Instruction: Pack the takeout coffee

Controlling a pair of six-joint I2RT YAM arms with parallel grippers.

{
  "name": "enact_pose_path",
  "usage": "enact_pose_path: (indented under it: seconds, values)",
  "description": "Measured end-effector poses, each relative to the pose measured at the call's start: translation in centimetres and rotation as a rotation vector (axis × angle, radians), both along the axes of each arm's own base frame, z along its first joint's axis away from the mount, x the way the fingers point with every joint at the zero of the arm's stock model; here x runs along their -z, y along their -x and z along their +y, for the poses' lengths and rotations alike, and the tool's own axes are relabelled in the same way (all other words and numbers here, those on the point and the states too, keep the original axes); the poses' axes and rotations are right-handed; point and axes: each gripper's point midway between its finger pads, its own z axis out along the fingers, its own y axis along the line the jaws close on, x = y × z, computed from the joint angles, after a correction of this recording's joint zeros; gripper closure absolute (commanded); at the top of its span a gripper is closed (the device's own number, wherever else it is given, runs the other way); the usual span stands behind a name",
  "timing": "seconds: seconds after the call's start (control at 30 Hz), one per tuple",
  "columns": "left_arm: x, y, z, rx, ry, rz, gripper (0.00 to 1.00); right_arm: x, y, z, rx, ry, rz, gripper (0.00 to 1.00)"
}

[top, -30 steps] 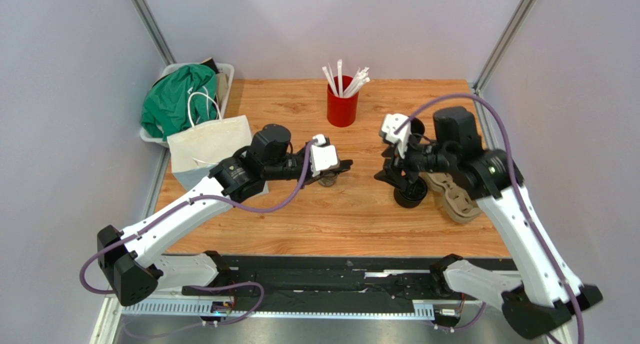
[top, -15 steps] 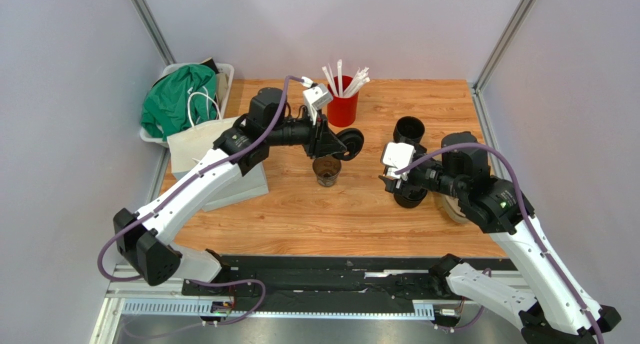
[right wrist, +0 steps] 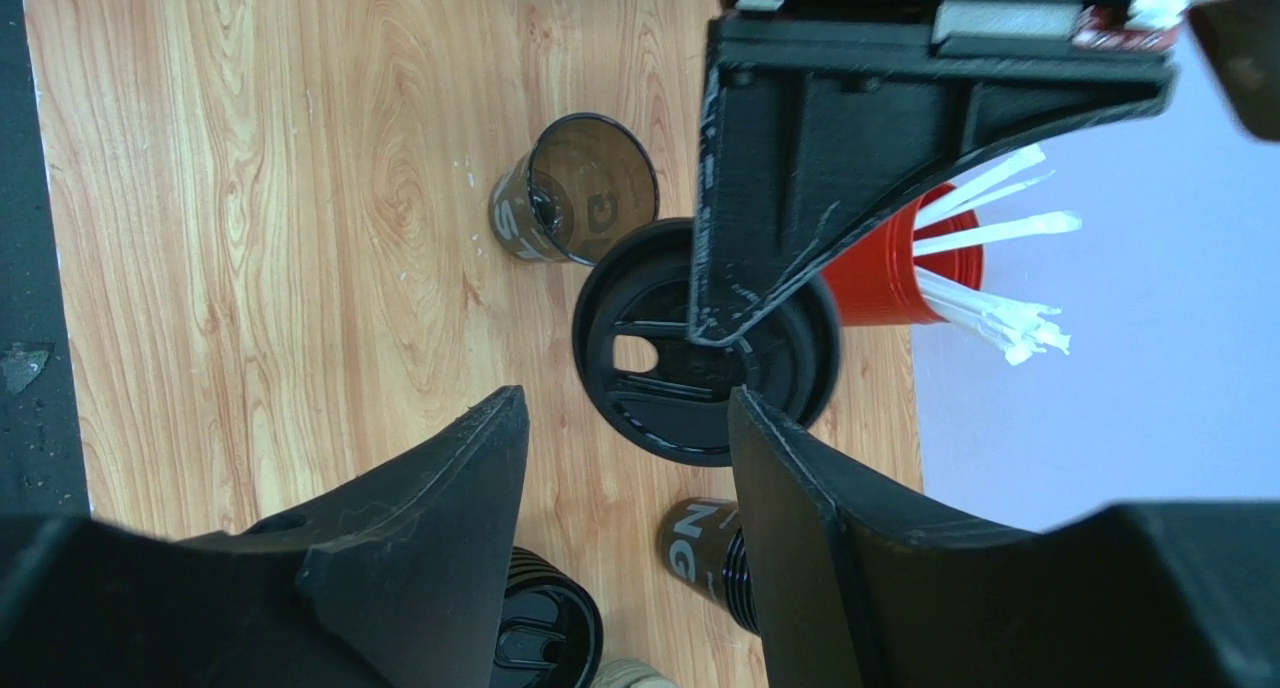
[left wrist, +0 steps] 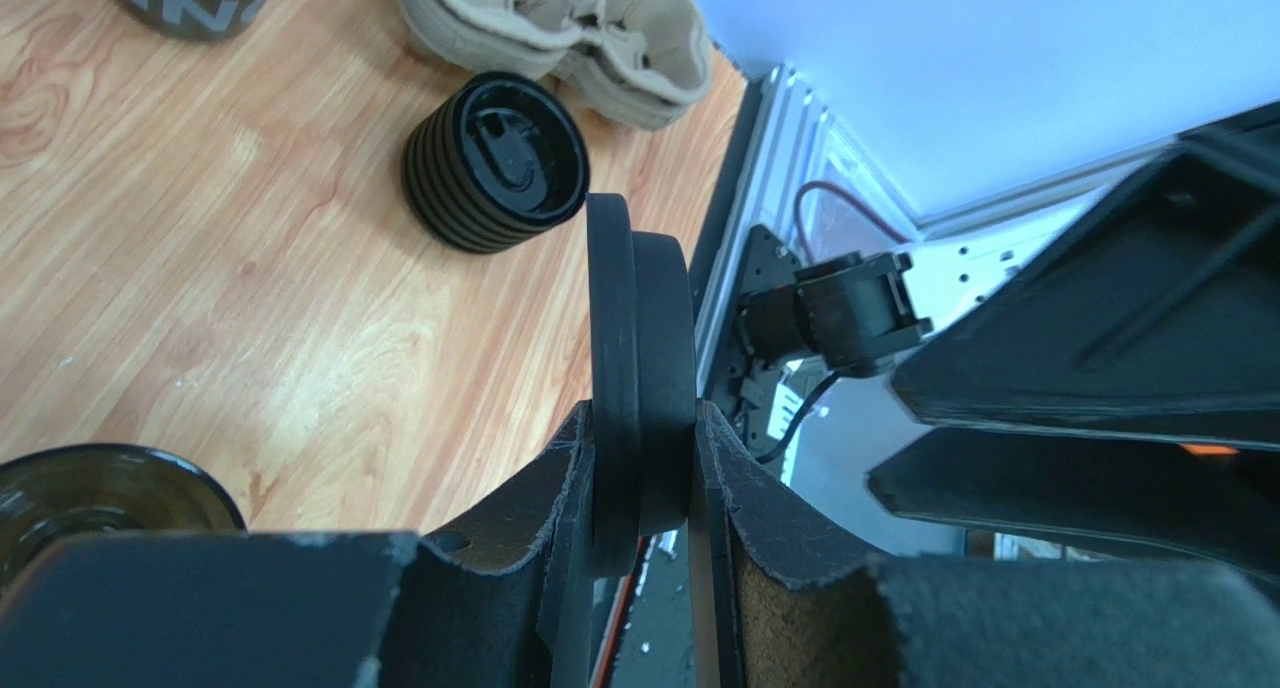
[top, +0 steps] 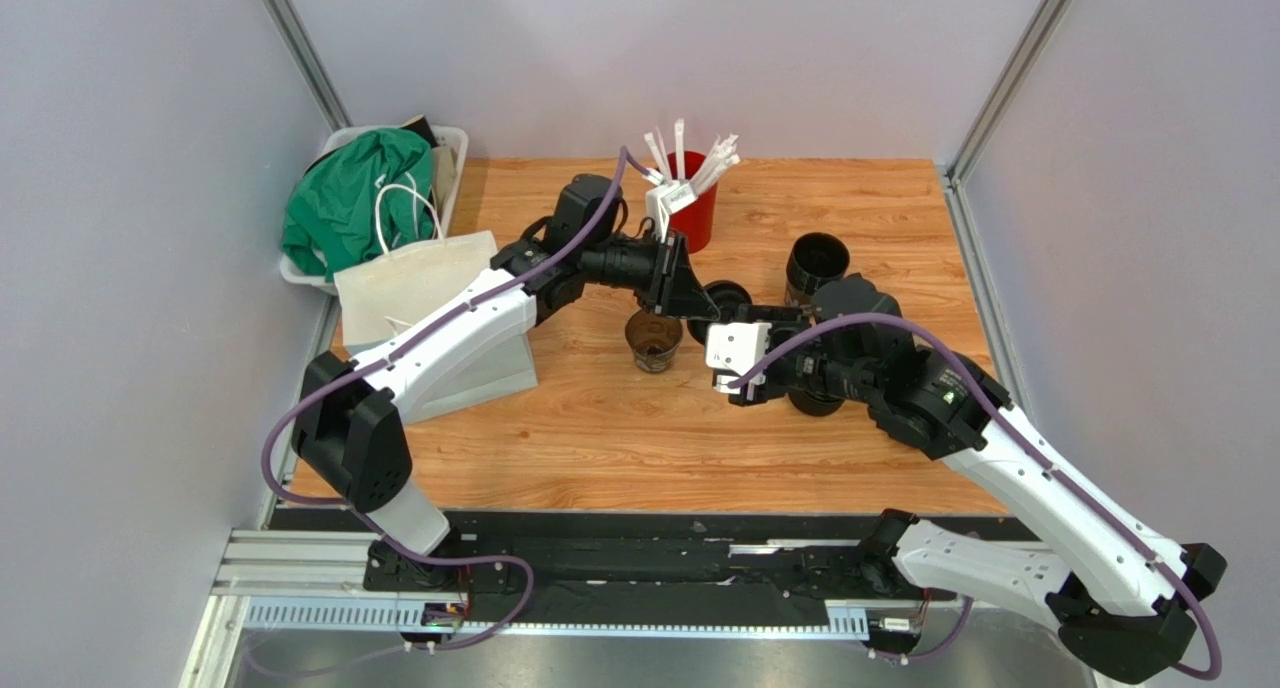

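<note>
Coffee cup (top: 654,339) stands open on the tabletop (top: 601,448), at 7 o'clock from the red cup (top: 684,223). Left hand (left wrist: 643,430) is clamped on a lid (left wrist: 639,298), edge-on; right hand (right wrist: 628,418) is apart, empty. Lid looks thin, light, probably flexible: pinch its rim gently.

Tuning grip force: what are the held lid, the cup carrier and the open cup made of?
Lid: black plastic, smooth with a slight sheen, thin moulded rim.
Carrier: tan moulded pulp, matte and fibrous-looking, soft rounded edges.
Open cup: probably thin plastic, dark and brownish, its wall looks partly see-through.
</note>
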Motion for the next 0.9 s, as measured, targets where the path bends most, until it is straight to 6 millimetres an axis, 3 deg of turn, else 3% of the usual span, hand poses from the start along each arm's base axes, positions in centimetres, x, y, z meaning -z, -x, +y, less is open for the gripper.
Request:
enact_pose_path:
  seconds: [0.3,0.5,0.9]
  values:
    - [-2.2,0.3,1.3,-0.022,0.067,-0.022,0.92,3.2,0.4,0.3,-0.002,0.001,0.062,0.54]
    - [-3.3,0.8,1.6,-0.018,0.093,-0.046,0.92,2.9,0.1,1.0,0.009,-0.037,0.07,0.55]
    - [-3.3,0.2,1.9,-0.036,0.101,-0.043,0.92,2.8,-0.7,2.7,0.0,-0.029,0.078,0.56]
